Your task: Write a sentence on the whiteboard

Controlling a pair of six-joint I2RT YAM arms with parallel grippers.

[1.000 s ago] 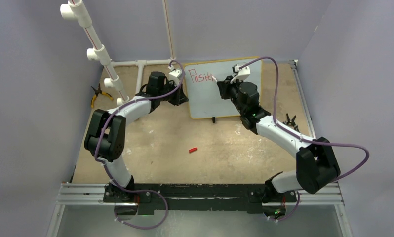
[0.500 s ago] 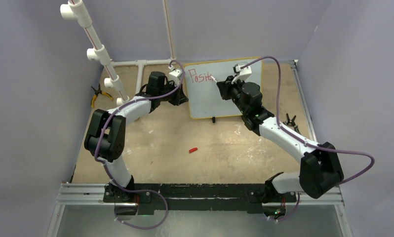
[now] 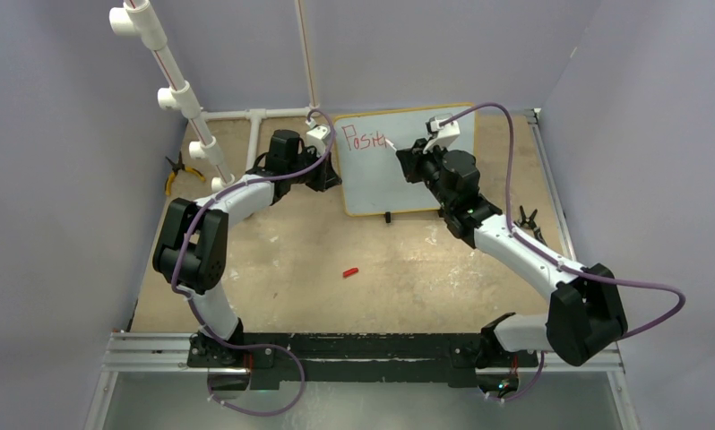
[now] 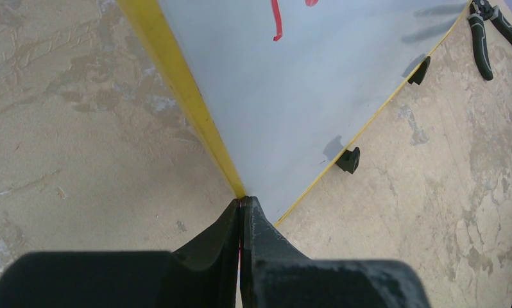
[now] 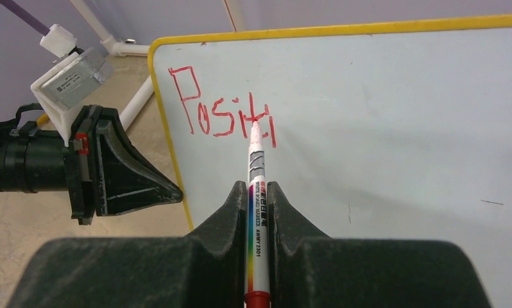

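The whiteboard [image 3: 399,184], white with a yellow frame, stands tilted at the back of the table. Red writing, the start of the sentence [image 3: 365,141], reads "Positi" [image 5: 222,117] along its upper left. My right gripper [image 5: 258,187] is shut on a whiteboard marker [image 5: 258,218], whose red tip touches the board at the last letters. My left gripper [image 4: 242,203] is shut, its tips pinched on the yellow frame [image 4: 176,90] at the board's left edge near the lower corner. In the right wrist view the left fingers [image 5: 128,176] meet that edge.
A red marker cap [image 3: 350,271] lies mid-table. Yellow-handled pliers [image 3: 176,172] sit at the left wall, dark pliers [image 3: 526,218] right of the board. A white PVC pipe frame [image 3: 170,85] rises at the back left. Black feet [image 4: 349,160] prop the board.
The right gripper has shifted slightly right along the writing line and another red stroke has appeared after "Posit". The right elbow swung outward. The left arm has not moved.
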